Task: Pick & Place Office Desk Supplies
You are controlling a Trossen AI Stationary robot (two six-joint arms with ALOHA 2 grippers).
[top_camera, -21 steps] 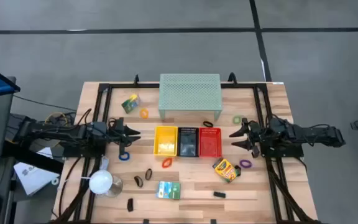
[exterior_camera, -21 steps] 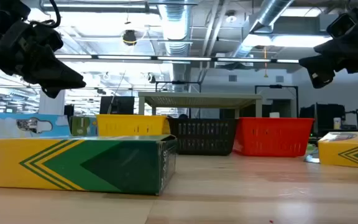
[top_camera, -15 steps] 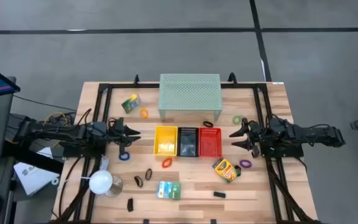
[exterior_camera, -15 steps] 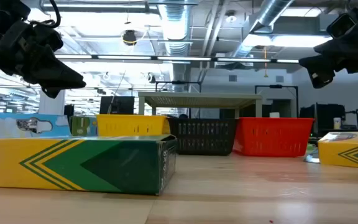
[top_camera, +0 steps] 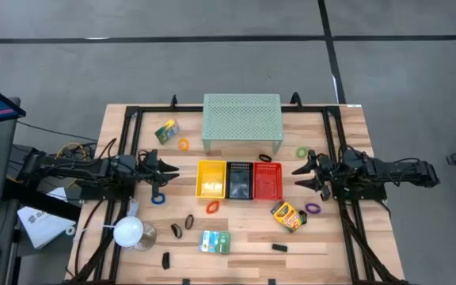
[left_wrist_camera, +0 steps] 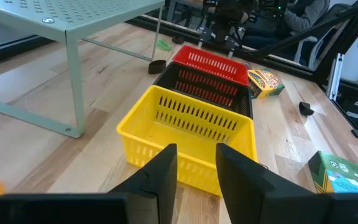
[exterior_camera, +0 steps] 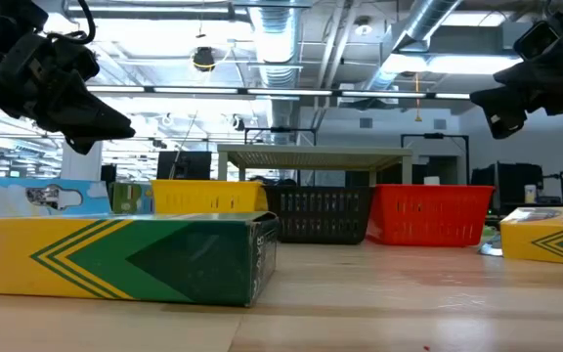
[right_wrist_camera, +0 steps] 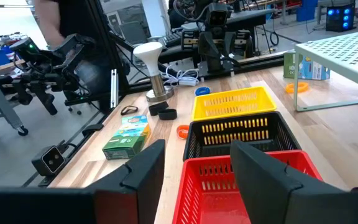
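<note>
My left gripper (top_camera: 167,174) hangs above the pale wooden table (top_camera: 244,237), its fingers (left_wrist_camera: 160,177) a little apart with nothing between them, aimed at the yellow bin (top_camera: 210,179). Under that arm lies a blue band (top_camera: 158,198); farther back a crayon box (top_camera: 165,131) and an orange band (top_camera: 183,145) sit beside the mesh shelf (top_camera: 241,117). At the near left stands the white lamp (top_camera: 130,231), with two dark bands (top_camera: 183,226) and a black clip (top_camera: 165,259) just right of it, then the green-white box (top_camera: 214,241) and a red band (top_camera: 212,207). In the middle the yellow bin, black bin (top_camera: 239,180) and red bin (top_camera: 267,181) stand in a row, touching, in front of the shelf. Right of them a second crayon box (top_camera: 288,215) lies tilted, a black clip (top_camera: 279,248) nearer the front edge, a purple band (top_camera: 313,208) beside the box and a green band (top_camera: 301,151) farther back. My right gripper (top_camera: 302,175) hovers off the red bin's right side, fingers (right_wrist_camera: 145,174) spread and empty. A black frame (top_camera: 133,119) edges the table; the grey floor (top_camera: 212,55) carries dark lines. Beyond the table the low view shows a ceiling (exterior_camera: 291,39) with ducts, pipes and lights.
</note>
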